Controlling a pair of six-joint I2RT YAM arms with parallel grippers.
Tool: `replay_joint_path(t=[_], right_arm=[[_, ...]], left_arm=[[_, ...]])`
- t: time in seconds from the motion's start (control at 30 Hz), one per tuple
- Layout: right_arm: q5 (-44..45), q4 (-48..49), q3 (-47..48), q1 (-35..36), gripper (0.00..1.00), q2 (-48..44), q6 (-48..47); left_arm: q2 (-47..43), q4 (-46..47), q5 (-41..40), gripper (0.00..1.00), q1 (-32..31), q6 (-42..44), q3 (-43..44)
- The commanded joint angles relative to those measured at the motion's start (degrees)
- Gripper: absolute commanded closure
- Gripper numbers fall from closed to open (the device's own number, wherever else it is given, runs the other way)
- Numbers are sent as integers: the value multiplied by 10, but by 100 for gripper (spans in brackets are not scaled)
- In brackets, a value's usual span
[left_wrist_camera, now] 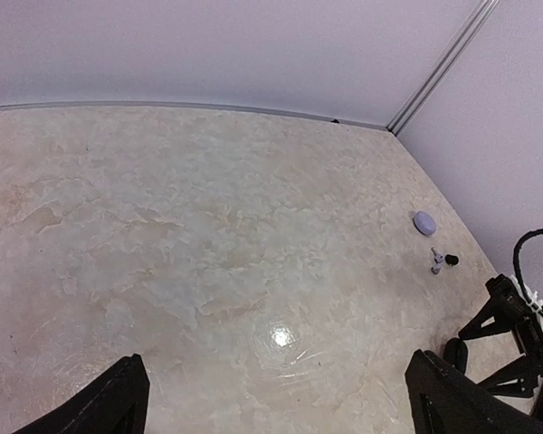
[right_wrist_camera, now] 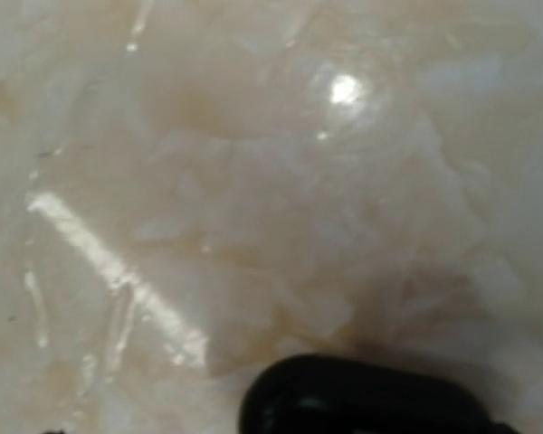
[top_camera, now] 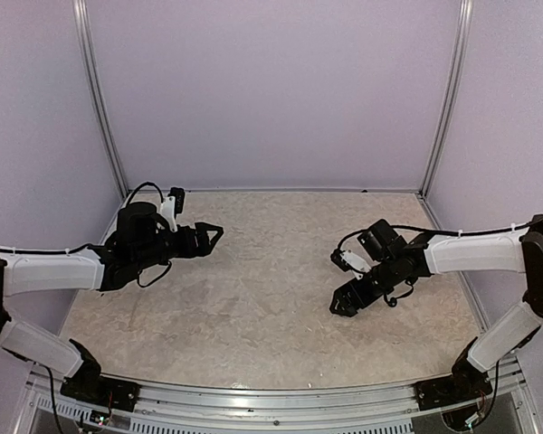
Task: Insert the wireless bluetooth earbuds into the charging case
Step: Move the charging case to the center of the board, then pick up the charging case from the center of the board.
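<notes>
In the left wrist view a small lavender oval case (left_wrist_camera: 424,222) lies near the right wall. Just in front of it lie a tiny pale lavender earbud (left_wrist_camera: 437,262) and a tiny black earbud (left_wrist_camera: 451,259). None of these shows in the top view. My left gripper (top_camera: 210,237) is open and empty above the left of the table, its fingers (left_wrist_camera: 118,400) wide apart. My right gripper (top_camera: 344,303) is low over the table at the right. A blurred, glossy black rounded object (right_wrist_camera: 362,402), perhaps a case, fills the bottom of the right wrist view. Its fingers do not show there.
The beige marbled tabletop (top_camera: 271,271) is enclosed by pale lavender walls with metal corner posts (top_camera: 443,90). The right arm's gripper and cable (left_wrist_camera: 516,316) stand just in front of the earbuds in the left wrist view.
</notes>
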Motion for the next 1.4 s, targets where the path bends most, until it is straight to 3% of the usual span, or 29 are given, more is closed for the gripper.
replay_joint_path(t=[0.0, 0.27, 0.6, 0.83, 1.13, 1.37], right_arm=[[42, -18, 12, 13, 1, 25, -4], [69, -25, 21, 23, 1, 47, -1], [-1, -13, 29, 25, 22, 55, 8], [-56, -34, 16, 66, 17, 31, 33], [-100, -38, 16, 149, 18, 24, 59], [30, -68, 60, 135, 22, 21, 62]], left_arm=[[5, 21, 7, 1, -4, 6, -8], [16, 28, 9, 1, -4, 5, -11], [22, 36, 14, 1, -4, 12, -21], [15, 33, 14, 1, -5, 13, -21], [15, 38, 22, 1, -4, 7, -26], [12, 50, 34, 1, -8, 1, -39]])
